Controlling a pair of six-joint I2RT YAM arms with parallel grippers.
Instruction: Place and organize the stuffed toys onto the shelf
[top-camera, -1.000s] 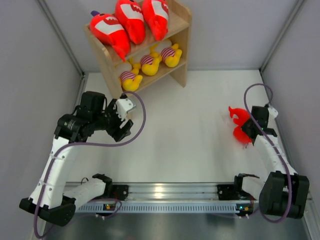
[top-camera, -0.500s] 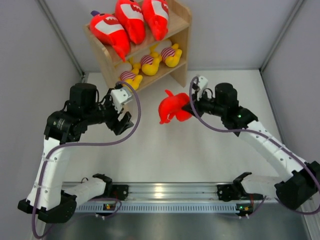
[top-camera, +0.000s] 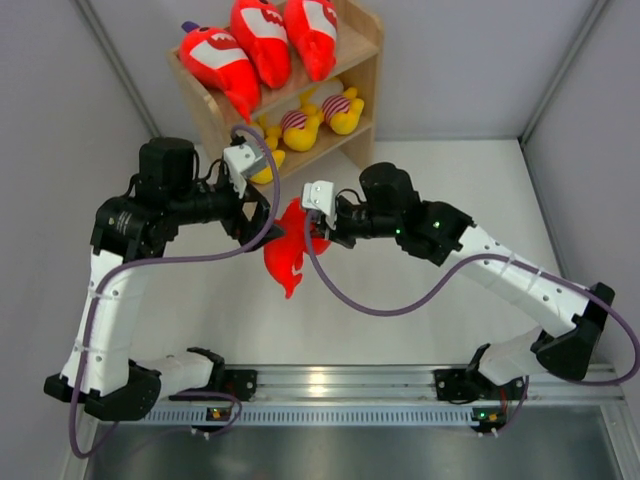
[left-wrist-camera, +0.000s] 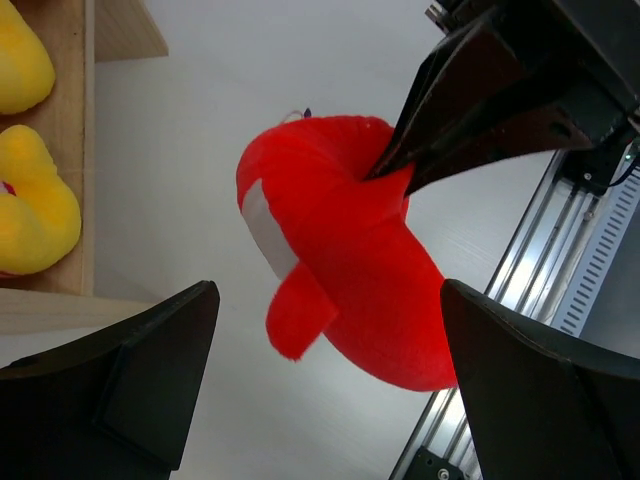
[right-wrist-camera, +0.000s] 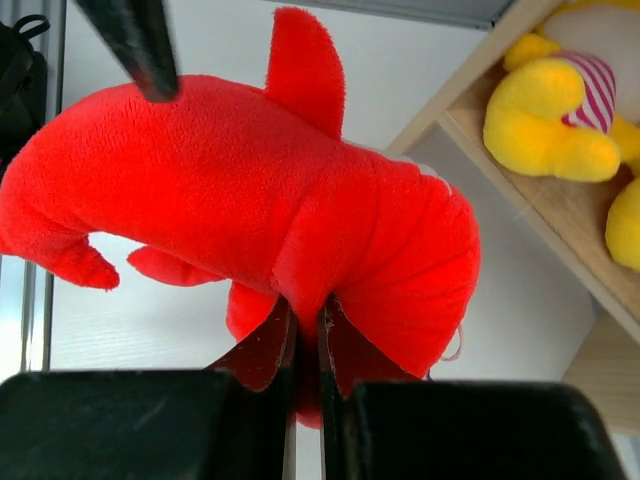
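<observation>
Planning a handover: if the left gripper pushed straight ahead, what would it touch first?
Probably the red shark plush, held by the right gripper squarely ahead of the left gripper and its open fingers; exact depth is unclear.

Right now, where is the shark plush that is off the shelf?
In the top view the shark plush hangs left of centre, pinched by the right gripper, beside the open left gripper, near the shelf.
</observation>
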